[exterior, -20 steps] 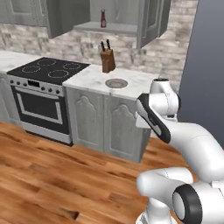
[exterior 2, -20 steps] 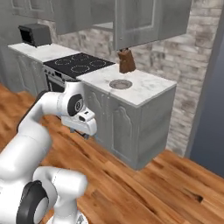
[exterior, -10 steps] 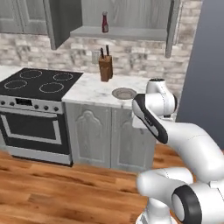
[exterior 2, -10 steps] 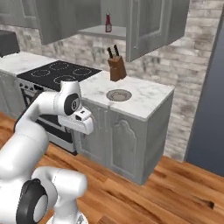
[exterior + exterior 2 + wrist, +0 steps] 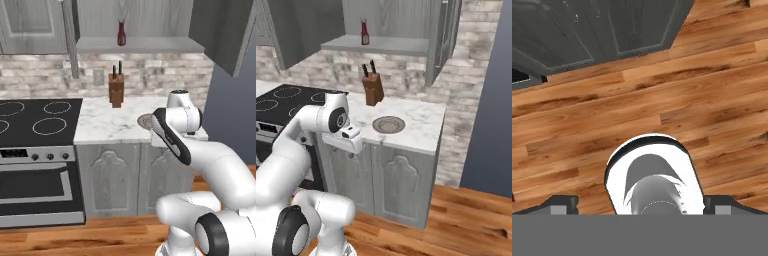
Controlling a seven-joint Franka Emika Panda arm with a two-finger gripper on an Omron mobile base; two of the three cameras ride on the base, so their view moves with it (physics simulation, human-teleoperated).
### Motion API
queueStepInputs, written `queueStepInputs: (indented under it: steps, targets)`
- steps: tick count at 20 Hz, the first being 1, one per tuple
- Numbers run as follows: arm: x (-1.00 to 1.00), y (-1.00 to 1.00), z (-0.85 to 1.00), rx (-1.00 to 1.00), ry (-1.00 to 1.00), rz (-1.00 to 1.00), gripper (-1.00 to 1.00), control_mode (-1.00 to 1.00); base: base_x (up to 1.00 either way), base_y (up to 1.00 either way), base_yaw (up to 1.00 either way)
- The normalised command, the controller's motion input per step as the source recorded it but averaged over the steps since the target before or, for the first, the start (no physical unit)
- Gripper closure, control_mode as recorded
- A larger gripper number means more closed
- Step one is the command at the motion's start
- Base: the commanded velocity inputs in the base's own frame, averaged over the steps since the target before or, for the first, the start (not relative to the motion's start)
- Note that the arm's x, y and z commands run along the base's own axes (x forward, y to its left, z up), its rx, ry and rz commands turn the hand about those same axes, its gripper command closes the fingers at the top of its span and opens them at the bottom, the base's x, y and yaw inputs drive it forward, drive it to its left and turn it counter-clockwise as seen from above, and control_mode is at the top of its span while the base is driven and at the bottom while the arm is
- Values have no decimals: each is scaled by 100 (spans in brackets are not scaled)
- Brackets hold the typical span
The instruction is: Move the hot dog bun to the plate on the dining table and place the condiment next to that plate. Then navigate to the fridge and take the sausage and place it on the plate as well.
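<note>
The condiment is a dark red bottle standing on the open wall shelf above the counter; it also shows in the right base view. My arm is folded in front of the counter, well below and in front of that shelf. My gripper points down at the wooden floor, with its two dark fingertips far apart and nothing between them. The hot dog bun, the plate, the dining table and the sausage are out of view. A tall flat grey surface rises right of the counter; I cannot tell whether it is the fridge.
On the marble counter stand a wooden knife block and a small grey-brown round dish. A black stove top with an oven lies to the left. Grey cabinet doors face the wood floor.
The whole picture has shifted: the base has driven nearer and swung round towards the counter, which looks larger now. The arm keeps its folded pose and the gripper stays open.
</note>
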Motion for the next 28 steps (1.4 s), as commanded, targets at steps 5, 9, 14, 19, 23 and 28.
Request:
queueStepInputs:
  steps: [5,9,14,19,23,28]
  targets:
    - [0,0,0,0,0,0,-100,100,77,63,-36]
    - [0,0,0,0,0,0,-100,100,84,28,-14]
    - [0,0,0,0,0,0,-100,100,75,4,0]
    - [0,0,0,0,0,0,-100,100,60,0,4]
    - [0,0,0,0,0,0,-100,100,48,0,0]
    - [15,0,0,0,0,4,-100,-100,19,0,0]
